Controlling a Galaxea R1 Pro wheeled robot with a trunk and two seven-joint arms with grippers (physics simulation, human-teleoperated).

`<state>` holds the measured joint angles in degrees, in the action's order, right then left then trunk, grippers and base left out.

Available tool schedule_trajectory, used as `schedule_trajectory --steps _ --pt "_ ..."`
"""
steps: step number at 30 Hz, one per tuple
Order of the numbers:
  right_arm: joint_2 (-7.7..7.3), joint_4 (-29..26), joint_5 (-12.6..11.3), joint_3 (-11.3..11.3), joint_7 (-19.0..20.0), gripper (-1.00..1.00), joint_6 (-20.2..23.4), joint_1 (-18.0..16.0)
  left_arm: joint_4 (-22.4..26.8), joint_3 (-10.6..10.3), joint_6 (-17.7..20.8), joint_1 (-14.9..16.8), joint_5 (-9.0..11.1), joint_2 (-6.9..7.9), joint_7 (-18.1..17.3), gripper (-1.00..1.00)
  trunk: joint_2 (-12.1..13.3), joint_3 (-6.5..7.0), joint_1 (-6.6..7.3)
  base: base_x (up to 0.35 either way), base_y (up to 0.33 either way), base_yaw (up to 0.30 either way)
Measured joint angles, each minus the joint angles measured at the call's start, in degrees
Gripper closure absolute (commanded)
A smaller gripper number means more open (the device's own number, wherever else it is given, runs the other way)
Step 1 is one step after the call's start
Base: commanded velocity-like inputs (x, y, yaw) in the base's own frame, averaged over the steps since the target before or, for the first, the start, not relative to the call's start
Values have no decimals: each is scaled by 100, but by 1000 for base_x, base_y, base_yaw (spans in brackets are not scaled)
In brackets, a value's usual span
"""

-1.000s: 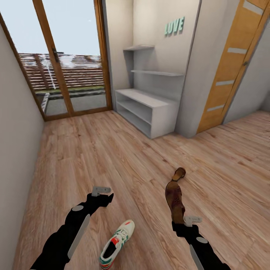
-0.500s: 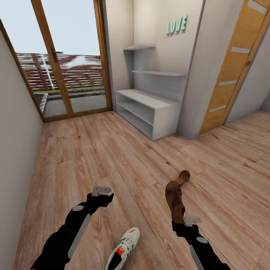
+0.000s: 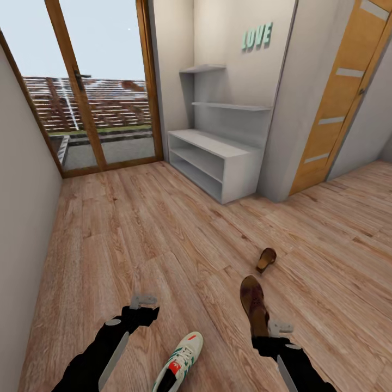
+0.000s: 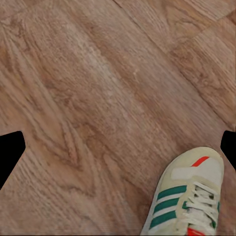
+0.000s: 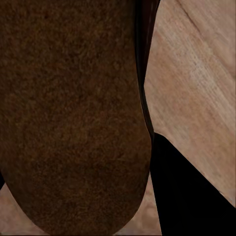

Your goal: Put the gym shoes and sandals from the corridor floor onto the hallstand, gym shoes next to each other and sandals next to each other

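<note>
Wall (image 3: 228,60) letters (image 3: 256,37) above hallstand (image 3: 215,158) read "LOVE".

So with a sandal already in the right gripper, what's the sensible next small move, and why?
Probably drive forward toward the hallstand. The right gripper holds one sandal off the floor, and the rack's tiers look bare and lie well ahead across the floor. The left gripper holds nothing, with a gym shoe lying close by, so grabbing that first is a fair alternative.

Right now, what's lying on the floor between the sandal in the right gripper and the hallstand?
In the head view, the second sandal lies there on the corridor floor; beyond it, bare planks reach the hallstand.
</note>
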<state>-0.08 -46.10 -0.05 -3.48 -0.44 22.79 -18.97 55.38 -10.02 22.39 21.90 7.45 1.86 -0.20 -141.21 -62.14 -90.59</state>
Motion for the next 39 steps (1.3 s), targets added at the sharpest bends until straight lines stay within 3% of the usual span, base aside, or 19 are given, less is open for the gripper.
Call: schedule_trajectory --steps 5,12,33,39 --pt "15 -16 10 35 -2 100 230 0 -695 -17 -439 -3 -409 -8 9 -100 0 0 0 0 0 0" --pt "16 -21 13 41 -1 100 251 0 -1035 -24 -1197 -3 -530 -29 5 -100 0 0 0 0 -1 0" --pt "16 -15 14 24 -4 100 252 0 -1067 -25 -1269 -2 -530 -42 0 -100 0 0 0 -83 -70 0" --pt "10 -17 13 16 -2 100 251 0 -1436 -33 -1269 -2 -537 -42 -14 -100 0 0 0 -2 -1 0"
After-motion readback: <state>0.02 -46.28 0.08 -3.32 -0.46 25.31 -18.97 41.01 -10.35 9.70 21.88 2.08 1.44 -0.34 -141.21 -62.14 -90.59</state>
